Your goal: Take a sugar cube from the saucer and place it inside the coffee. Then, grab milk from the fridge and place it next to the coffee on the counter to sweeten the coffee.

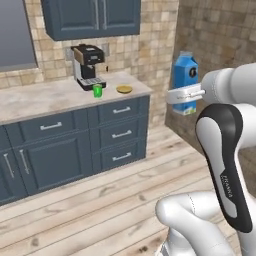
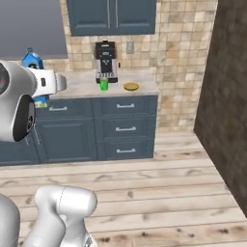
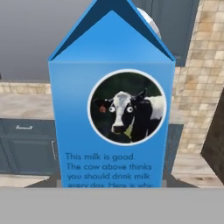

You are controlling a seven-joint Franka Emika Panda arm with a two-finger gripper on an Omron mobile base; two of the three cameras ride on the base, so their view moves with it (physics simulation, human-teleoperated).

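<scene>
The milk (image 1: pixel 184 75), a blue gabled carton with a cow picture, hangs upright in the air right of the counter (image 1: pixel 45 97). My gripper (image 1: pixel 183 96) is shut on its lower half. The hand view has the milk (image 3: pixel 111 113) close up, hiding the fingertips. In the right base view the milk (image 2: pixel 32 61) peeks out behind my arm. The green coffee (image 1: pixel 97 91) stands on the counter before the coffee machine, with the yellow saucer (image 1: pixel 124 89) just to its right; they appear again as coffee (image 2: pixel 103 85) and saucer (image 2: pixel 130 86). The sugar cube and the fridge are out of view.
A black and silver coffee machine (image 1: pixel 87 67) stands at the back of the counter. Dark blue drawers (image 1: pixel 120 132) sit below and wall cabinets (image 1: pixel 92 17) above. A dark brown wall (image 2: pixel 226 96) closes the right side. Wooden floor (image 2: pixel 144 193) lies between me and the counter.
</scene>
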